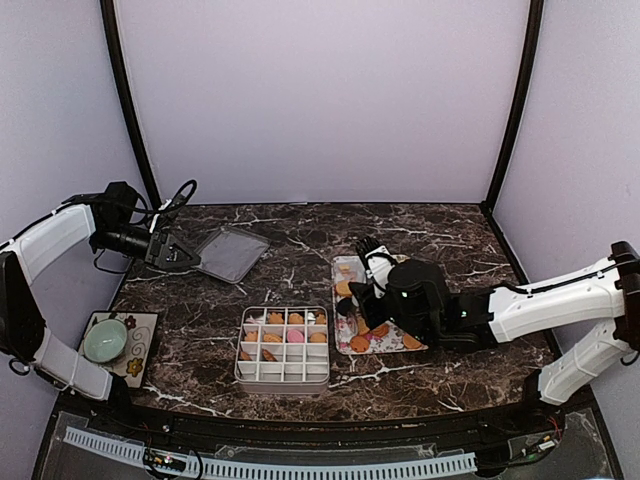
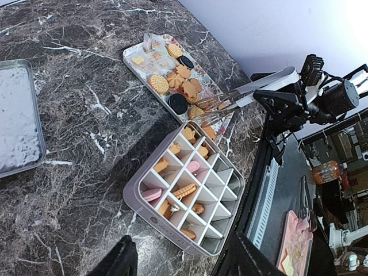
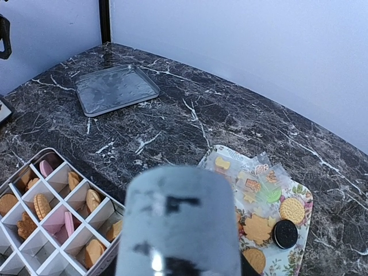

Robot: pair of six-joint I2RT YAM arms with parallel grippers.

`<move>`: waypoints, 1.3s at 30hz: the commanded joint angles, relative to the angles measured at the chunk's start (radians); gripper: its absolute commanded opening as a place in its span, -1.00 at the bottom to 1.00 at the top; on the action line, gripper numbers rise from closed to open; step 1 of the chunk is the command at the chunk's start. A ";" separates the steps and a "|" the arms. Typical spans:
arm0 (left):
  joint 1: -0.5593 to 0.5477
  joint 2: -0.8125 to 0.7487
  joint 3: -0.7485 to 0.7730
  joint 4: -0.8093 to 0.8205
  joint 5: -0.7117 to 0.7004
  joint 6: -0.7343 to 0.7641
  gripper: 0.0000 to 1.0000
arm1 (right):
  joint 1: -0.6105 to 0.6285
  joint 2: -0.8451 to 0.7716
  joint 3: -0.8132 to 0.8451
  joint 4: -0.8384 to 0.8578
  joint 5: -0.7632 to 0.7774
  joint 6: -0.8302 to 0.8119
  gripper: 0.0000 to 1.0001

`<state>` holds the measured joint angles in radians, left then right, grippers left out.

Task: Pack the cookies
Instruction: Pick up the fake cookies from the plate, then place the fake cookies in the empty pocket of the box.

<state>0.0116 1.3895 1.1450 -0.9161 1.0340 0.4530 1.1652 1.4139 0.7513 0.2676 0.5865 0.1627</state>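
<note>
Currently the cookies (image 2: 159, 84) are in two places. One group lies loose on the flower-patterned tray (image 3: 301, 190): round golden ones, leaf-shaped ones and two black sandwich rounds, with a few clear-wrapped pieces at the tray's far end. The other group sits in the compartments of the divided box (image 1: 285, 380), golden and pink pieces among the white partitions. The box stands near the front middle of the worktop (image 1: 420, 225). The tray lies just beside it, to the right and slightly farther back.

The metal tongs (image 2: 241, 95) reach over the near end of the tray, with their tips close to the box corner. Whether the tips hold a cookie cannot be told. The right gripper (image 2: 282, 103) is clenched on the handle end of the tongs. In the right wrist view a blurred grey shape hides its fingers.

The left gripper (image 1: 180, 255) is at the far left, released, with nothing between its fingers. It is held in the air, well above the level of the metal lid (image 1: 232, 253), which lies flat on the worktop. It is not touching the lid.

A pale green bowl (image 1: 105, 340) rests on a flowered mat (image 1: 140, 355) at the near left corner.
</note>
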 commanded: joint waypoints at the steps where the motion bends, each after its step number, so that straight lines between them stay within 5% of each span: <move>1: 0.006 -0.003 0.022 -0.032 0.020 0.018 0.11 | 0.008 -0.070 0.006 0.004 0.017 0.000 -0.56; 11: 0.007 0.002 0.028 -0.030 0.022 0.014 0.11 | 0.059 -0.132 0.136 -0.049 0.006 -0.088 -0.57; 23: 0.005 0.000 0.027 -0.030 0.015 0.017 0.11 | 0.221 0.094 0.338 -0.006 -0.085 -0.105 -0.57; 35: 0.005 -0.003 0.021 -0.033 0.010 0.024 0.11 | 0.241 0.174 0.336 0.048 -0.123 -0.063 -0.57; 39: 0.005 -0.003 0.019 -0.033 0.012 0.024 0.11 | 0.240 0.174 0.319 0.056 -0.123 -0.046 -0.44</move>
<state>0.0116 1.3933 1.1458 -0.9184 1.0351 0.4599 1.3991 1.5936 1.0683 0.2340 0.4660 0.0906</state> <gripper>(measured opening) 0.556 0.343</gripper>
